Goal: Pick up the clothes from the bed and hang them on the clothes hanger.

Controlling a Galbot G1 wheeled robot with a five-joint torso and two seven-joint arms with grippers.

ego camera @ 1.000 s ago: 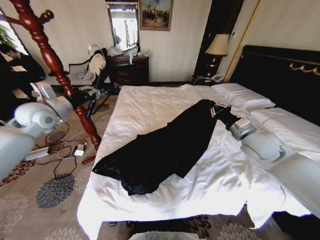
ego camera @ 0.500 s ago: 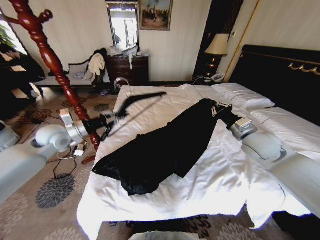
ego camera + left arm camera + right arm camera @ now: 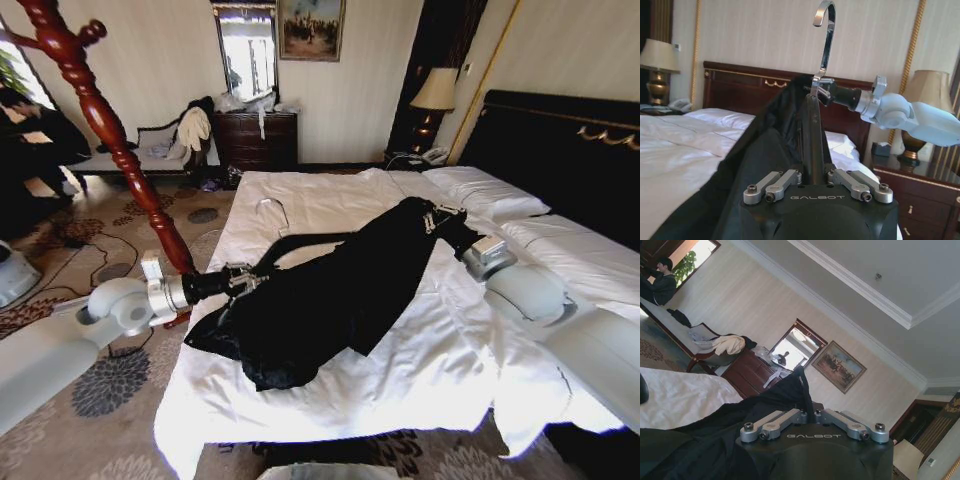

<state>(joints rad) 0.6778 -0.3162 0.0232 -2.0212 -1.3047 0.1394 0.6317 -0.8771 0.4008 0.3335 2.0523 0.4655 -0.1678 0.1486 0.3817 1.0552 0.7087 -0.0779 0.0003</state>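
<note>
The black clothes (image 3: 330,300) lie spread across the bed (image 3: 320,195). My right gripper (image 3: 437,218) is shut on their collar end and holds it a little above the sheet; the right wrist view has black fabric (image 3: 790,390) pinched in that gripper (image 3: 807,412). My left gripper (image 3: 240,278) is shut on one end of the black clothes hanger (image 3: 310,250). The hanger runs low along the garment's far edge toward the raised collar, its silver hook (image 3: 270,210) standing up. In the left wrist view the hanger (image 3: 812,135) leaves my left gripper (image 3: 812,175) beside the clothes (image 3: 765,165), pointing at the right gripper (image 3: 832,92).
A reddish wooden coat stand (image 3: 110,130) rises left of the bed, with cables on the patterned carpet (image 3: 120,380) at its foot. White pillows (image 3: 490,190) and the black headboard (image 3: 560,150) are at the right. A lamp (image 3: 435,90) and a dresser (image 3: 258,140) stand behind.
My left arm has swung the hanger from beside the coat stand over the bed and down to the clothes' edge. The right gripper has held still on the collar.
</note>
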